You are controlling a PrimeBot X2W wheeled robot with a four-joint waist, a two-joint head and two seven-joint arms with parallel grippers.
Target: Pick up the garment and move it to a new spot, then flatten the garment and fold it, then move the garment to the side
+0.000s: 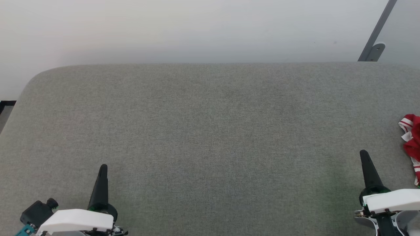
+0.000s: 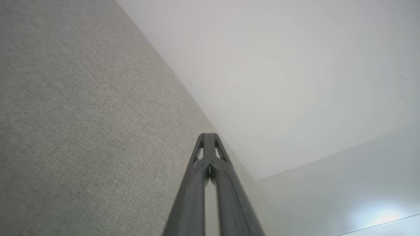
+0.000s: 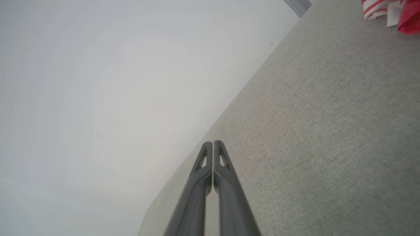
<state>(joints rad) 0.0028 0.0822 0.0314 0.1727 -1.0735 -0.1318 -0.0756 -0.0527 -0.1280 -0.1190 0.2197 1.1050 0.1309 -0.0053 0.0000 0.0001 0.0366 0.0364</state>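
**Head view.** We look down on a grey fabric-covered desk (image 1: 210, 131) with a rounded far left corner, set against a pale wall (image 1: 197, 29). The left claw (image 1: 103, 167) rises from the lower left and the right claw (image 1: 363, 152) from the lower right, each above a white wrist cover (image 1: 77, 220). Each reads as a single dark spike, fingers pressed together with nothing between them. The garment (image 1: 412, 134) lies crumpled on the desk at the right edge, cut off by the frame. It is red cloth with white panels and red-and-white striped trim. It sits to the right of the right claw and a little beyond its tip, near but apart from it. A slanted grey bar (image 1: 377, 31) stands behind the desk's far right.

**Left wrist view.** We sight along the left claw (image 2: 207, 135). Its two fingers meet at the tips, empty, over the desk (image 2: 82, 131) where its edge meets the wall (image 2: 279, 82).

**Right wrist view.** The right claw (image 3: 213, 143) is closed to the tips and holds nothing. This view gives the garment (image 3: 390, 11) at the upper right corner, with striped trim and a white fold beside red cloth. It lies well ahead of the fingertips on the desk (image 3: 328, 131).
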